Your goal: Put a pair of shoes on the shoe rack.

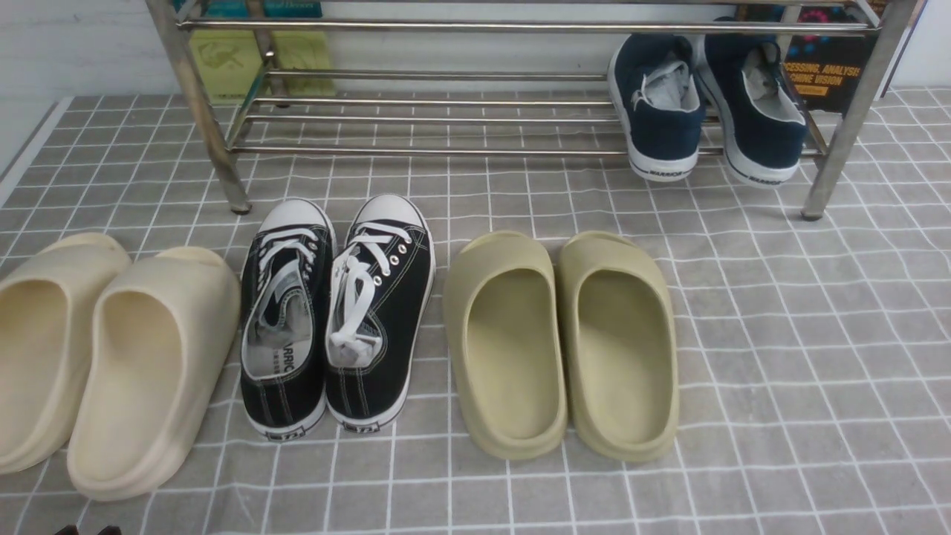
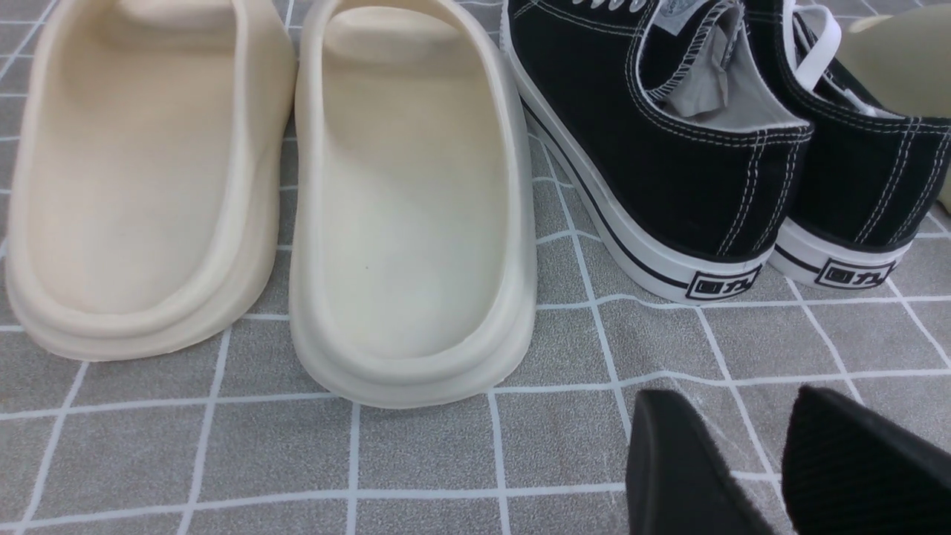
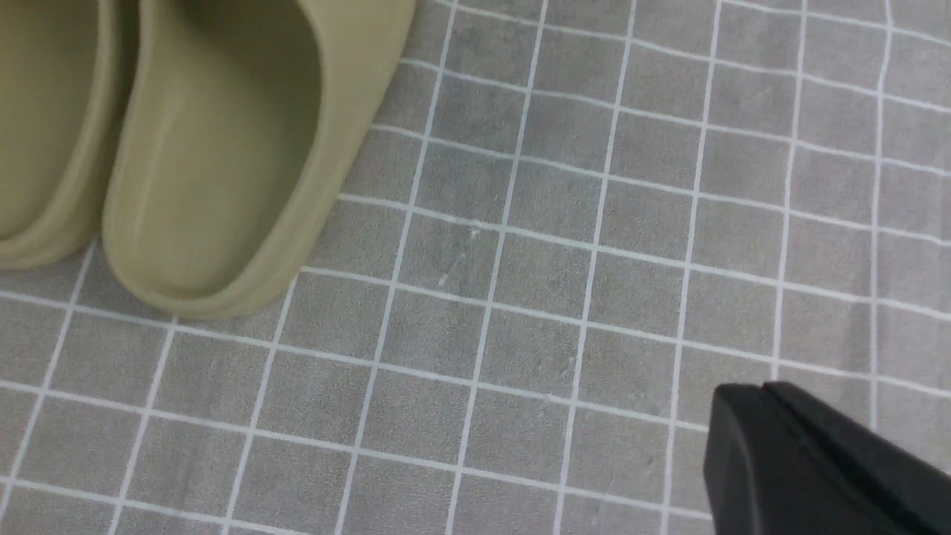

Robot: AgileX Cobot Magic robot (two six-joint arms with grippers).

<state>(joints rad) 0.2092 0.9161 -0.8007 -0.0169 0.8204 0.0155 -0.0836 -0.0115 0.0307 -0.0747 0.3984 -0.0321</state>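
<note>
Shoes: both navy shoes (image 1: 706, 104) sit on the shoe rack (image 1: 446, 111), right end, heels toward robot, far from both arms. Right fingers (image 3: 773, 416) pressed together, holding nothing; left fingers (image 2: 676, 461) apart w/ a gap, empty. Looks done.

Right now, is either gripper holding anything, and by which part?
Nothing is held. The left gripper stands open over bare cloth; the right gripper is shut on nothing. The navy shoes sit on the shoe rack.

Front: from between my arms, facing the shoe rack (image 1: 520, 89).
Left wrist: close above cream slides (image 2: 412, 200), black sneakers (image 2: 669, 134); shared with front.
Right wrist: close over olive slides (image 3: 223, 148).
</note>
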